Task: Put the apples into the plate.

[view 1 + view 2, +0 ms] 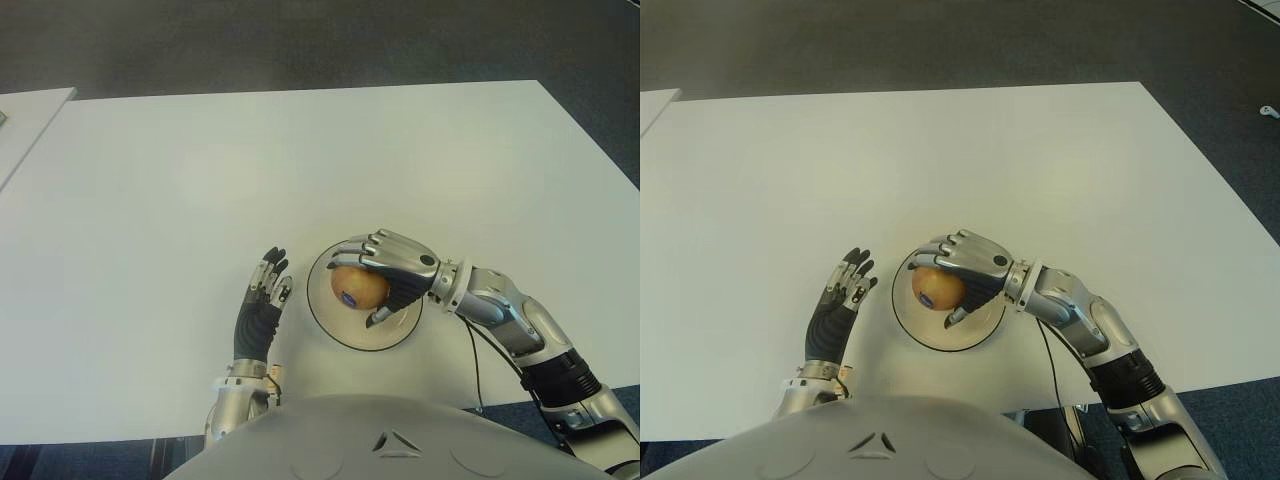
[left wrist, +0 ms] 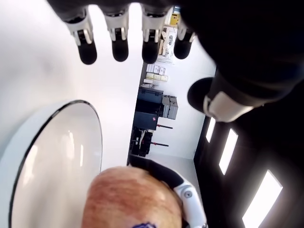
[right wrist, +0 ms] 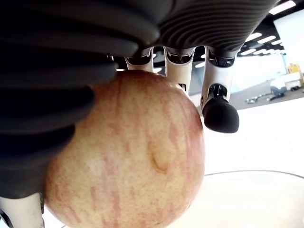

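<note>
Holding the apple [image 1: 358, 286] over the plate [image 1: 330, 325], the right robot hand [image 1: 392, 270] is gripping it, needing only to lower and let go, while the left robot hand [image 1: 262, 300] is idling with fingers relaxed just left of the plate.

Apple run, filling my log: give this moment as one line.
right hand grasps apple over plate | left hand open, left of plate | release not yet done

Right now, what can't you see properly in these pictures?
- Whether the apple touches the plate: the right hand wraps it in the eye views, and in the right wrist view the apple fills the frame.
- The blue sticker's words: too small.
- The plate's middle: hidden under apple and fingers.
- Other apples: none show on the table.
- The left hand shows left of the plate, fingers spread.
</note>
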Controlling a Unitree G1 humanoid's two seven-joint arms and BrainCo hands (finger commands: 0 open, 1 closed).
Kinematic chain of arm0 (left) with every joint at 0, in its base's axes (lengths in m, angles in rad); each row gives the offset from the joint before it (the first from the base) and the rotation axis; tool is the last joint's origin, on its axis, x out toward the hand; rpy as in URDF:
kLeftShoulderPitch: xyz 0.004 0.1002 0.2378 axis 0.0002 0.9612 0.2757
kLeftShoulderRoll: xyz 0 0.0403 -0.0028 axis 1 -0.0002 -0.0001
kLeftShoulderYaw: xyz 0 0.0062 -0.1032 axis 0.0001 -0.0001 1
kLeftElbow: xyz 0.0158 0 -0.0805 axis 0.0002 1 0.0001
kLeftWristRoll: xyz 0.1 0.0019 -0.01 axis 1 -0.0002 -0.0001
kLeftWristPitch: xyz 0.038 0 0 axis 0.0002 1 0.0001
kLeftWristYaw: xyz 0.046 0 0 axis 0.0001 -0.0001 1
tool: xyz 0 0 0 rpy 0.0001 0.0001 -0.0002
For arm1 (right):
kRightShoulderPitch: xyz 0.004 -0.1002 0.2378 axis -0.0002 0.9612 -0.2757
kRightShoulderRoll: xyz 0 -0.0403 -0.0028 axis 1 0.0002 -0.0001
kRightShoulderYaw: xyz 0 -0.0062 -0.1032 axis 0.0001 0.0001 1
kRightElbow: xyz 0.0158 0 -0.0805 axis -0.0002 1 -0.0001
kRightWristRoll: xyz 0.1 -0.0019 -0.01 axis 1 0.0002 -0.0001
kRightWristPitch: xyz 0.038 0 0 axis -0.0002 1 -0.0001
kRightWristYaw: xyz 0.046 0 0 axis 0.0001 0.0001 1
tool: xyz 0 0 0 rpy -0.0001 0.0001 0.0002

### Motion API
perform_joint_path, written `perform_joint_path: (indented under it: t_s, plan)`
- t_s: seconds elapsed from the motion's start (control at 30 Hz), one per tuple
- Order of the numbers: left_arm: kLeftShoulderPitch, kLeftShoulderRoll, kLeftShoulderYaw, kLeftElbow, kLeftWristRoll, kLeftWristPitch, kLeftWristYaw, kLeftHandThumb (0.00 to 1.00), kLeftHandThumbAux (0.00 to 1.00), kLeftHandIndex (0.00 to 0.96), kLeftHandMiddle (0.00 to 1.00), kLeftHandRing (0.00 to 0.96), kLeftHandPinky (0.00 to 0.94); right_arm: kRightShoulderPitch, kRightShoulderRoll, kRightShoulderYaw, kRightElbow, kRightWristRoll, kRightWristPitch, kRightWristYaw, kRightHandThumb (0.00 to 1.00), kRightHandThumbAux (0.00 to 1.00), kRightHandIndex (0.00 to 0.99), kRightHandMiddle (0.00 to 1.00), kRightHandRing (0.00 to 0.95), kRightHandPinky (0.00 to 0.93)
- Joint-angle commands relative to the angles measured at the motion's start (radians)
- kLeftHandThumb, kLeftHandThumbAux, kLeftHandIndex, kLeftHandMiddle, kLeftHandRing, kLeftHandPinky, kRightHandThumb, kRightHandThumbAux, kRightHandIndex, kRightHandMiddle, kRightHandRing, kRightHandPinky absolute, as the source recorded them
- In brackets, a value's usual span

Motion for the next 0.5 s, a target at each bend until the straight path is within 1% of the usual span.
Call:
perform_joint_path:
  t_s: [0.03,0.2,0.3,0.5]
  plan:
    - [0.0,-0.052,-0.045,-0.02,-0.001,0.018,0.015,0.264,0.552,0.06,0.087,0.08,0.116,0.004,-0.02,0.013,-0.01,-0.006,-0.004,0.027,0.713,0.716,0.441,0.861,0.822,0.816]
    - [0.002,-0.056,-0.047,-0.017,-0.006,0.01,0.014,0.275,0.559,0.07,0.095,0.089,0.132,0.022,-0.029,0.017,-0.013,0.01,0.017,0.057,0.713,0.716,0.441,0.843,0.811,0.79]
    - [0.002,-0.053,-0.047,-0.018,-0.003,0.012,0.014,0.272,0.566,0.068,0.09,0.082,0.114,0.019,-0.033,0.021,-0.016,0.003,0.017,0.07,0.712,0.717,0.441,0.84,0.811,0.796]
    - [0.002,-0.051,-0.045,-0.028,-0.006,0.031,0.015,0.252,0.563,0.062,0.087,0.077,0.113,0.03,-0.021,0.022,-0.022,-0.008,0.032,0.071,0.713,0.717,0.442,0.834,0.805,0.802]
